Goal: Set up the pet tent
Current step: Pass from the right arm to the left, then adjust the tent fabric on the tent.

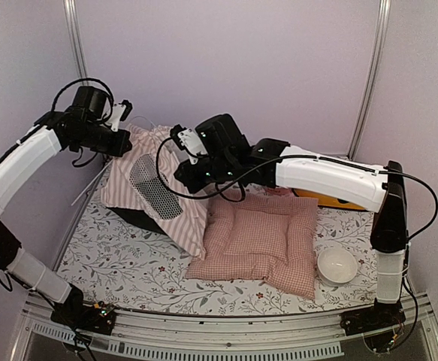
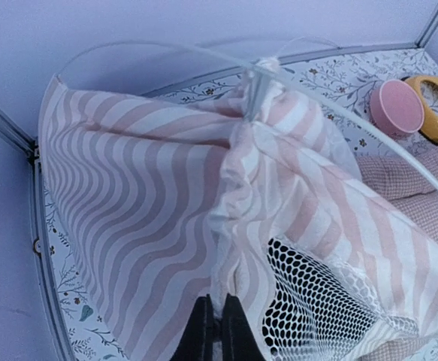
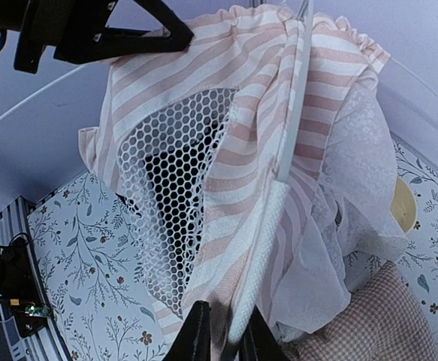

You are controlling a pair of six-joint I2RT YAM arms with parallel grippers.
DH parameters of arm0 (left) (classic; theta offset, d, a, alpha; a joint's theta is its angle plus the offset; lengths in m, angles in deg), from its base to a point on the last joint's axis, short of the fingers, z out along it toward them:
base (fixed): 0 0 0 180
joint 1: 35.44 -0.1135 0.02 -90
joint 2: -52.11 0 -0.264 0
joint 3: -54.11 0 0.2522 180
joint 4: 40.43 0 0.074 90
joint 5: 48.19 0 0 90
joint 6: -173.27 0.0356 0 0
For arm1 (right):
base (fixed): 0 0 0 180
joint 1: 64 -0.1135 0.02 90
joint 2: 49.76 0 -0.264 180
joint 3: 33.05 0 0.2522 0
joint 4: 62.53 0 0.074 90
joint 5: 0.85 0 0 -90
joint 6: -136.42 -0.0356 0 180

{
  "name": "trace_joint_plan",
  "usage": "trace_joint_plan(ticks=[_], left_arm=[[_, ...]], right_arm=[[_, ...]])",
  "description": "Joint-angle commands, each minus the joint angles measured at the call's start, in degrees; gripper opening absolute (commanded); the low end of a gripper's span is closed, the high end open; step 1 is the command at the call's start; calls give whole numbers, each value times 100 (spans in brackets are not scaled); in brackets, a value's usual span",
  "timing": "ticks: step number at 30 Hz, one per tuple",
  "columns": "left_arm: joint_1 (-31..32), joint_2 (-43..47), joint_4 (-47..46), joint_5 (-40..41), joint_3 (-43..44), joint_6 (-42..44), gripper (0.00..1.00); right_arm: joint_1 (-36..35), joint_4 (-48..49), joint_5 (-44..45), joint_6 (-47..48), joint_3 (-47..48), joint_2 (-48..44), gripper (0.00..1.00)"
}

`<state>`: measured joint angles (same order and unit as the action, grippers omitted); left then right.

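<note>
The pink-and-white striped pet tent (image 1: 185,218) stands half raised at the back left of the floral mat, its black mesh window (image 1: 156,189) facing forward. My left gripper (image 1: 125,141) is at the tent's upper left; in the left wrist view it (image 2: 219,307) is shut on a fold of striped fabric (image 2: 143,195) beside the mesh (image 2: 316,301). A thin white pole (image 2: 339,113) arcs over the top. My right gripper (image 1: 186,170) is at the tent's right side; in its wrist view it (image 3: 226,320) is slightly open around the white pole sleeve (image 3: 260,256) next to the sheer curtain (image 3: 354,195).
A pink checked cushion (image 1: 260,237) lies right of the tent, and a white bowl (image 1: 336,265) sits at the front right. A pink bowl (image 2: 397,107) and a yellow stand (image 2: 436,105) lie at the back right. Metal frame posts (image 1: 74,45) and walls enclose the mat.
</note>
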<state>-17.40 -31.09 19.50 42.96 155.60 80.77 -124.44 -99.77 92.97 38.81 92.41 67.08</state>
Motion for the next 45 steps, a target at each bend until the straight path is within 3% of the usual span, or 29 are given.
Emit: trace_joint_plan(ticks=[1, 3, 7, 11, 15, 22, 30, 39, 45], left_arm=[[157, 247, 356, 363, -380, -154, 0], [179, 437, 349, 617, -599, -282, 0], [196, 1084, -2, 654, -1291, -484, 0], [215, 1803, -552, -4, -1787, -321, 0], [259, 2321, -970, -514, -2001, -92, 0], [261, 2746, -1351, -849, -2082, 52, 0], [266, 3095, -1434, -994, -1741, 214, 0], [259, 3428, -1539, -1633, -1692, 380, 0], [261, 3488, -1612, -1728, -1757, 381, 0]], right_arm=[[153, 168, 39, 132, -53, -333, 17], [249, 164, -16, 133, -102, -389, 18], [422, 173, -251, 103, -166, -480, 32], [449, 218, -551, 203, -128, -572, 61], [588, 272, -752, 257, -3, -741, 75], [1470, 544, -1970, -435, 7, -1008, 77], [1966, 801, -2377, -767, -272, -1012, 76], [2035, 1490, -3811, -1077, 125, -16, 70], [2042, 1915, -3663, -1526, -267, 216, 70]])
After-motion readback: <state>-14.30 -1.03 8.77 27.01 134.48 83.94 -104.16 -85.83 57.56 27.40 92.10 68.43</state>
